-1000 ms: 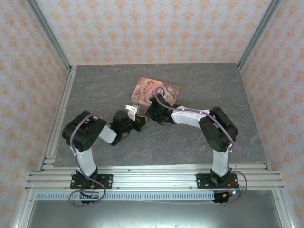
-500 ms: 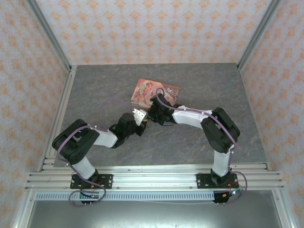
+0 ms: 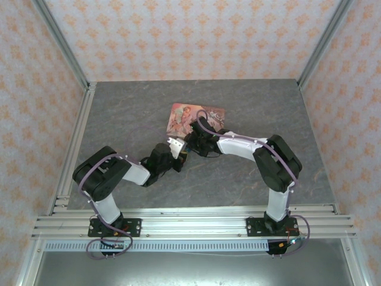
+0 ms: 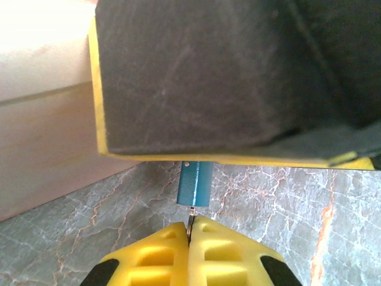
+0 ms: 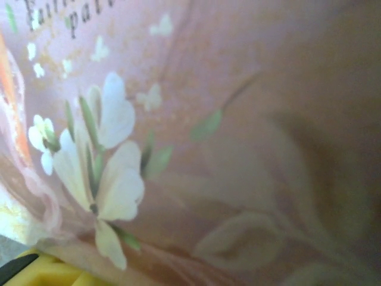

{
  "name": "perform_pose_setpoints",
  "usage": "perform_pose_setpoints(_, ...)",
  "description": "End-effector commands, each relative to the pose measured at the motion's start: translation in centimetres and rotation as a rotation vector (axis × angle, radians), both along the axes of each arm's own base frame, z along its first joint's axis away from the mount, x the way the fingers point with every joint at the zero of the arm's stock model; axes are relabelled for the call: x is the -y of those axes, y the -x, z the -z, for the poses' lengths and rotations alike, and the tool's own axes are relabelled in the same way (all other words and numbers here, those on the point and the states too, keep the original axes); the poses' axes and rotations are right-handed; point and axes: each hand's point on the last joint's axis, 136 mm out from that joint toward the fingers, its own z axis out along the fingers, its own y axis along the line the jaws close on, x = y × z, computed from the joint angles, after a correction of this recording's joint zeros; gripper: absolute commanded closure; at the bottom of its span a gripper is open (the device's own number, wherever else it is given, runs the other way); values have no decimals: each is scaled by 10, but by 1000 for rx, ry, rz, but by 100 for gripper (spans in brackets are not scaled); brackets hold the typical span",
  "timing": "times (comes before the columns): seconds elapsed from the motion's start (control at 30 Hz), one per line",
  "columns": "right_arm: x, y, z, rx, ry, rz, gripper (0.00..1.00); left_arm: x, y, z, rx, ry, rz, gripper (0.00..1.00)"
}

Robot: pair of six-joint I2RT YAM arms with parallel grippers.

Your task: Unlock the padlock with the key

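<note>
Grey marbled tabletop [image 4: 286,196] lies beneath us. Just beside the pink tin [image 3: 196,113], the teal padlock [image 4: 195,185] points lengthwise straight at our left gripper [image 4: 189,232], which pinches the key [image 4: 191,213] touching its base. We cannot tell how our right gripper [image 3: 190,142] stands.

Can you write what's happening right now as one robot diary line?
left gripper: shut on key | key: tip meets padlock | right gripper: at pink tin, jaws unclear

padlock [image 4: 194,185]: teal-blue painted metal, smooth, satin
key [image 4: 191,213]: bare metal, dull
left gripper [image 4: 189,225] jaws: yellow plastic, matt
tin [image 3: 178,116]: pink printed surface, glossy
worktop [image 3: 131,113]: grey marbled stone look, matt
frame rails [image 3: 178,223]: brushed aluminium
</note>
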Motion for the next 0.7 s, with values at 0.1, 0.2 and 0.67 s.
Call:
perform_pose_setpoints(0.1,9,-11,-31,80,-4,46,47,4,2,1,-39,62,10,100)
perform_pose_setpoints(0.2,7,-12,-32,97,-25,47,47,4,-1,-3,-60,107,12,100)
perform_pose_setpoints(0.67,5,-7,-17,70,-40,58,47,3,-4,-10,-94,170,10,100)
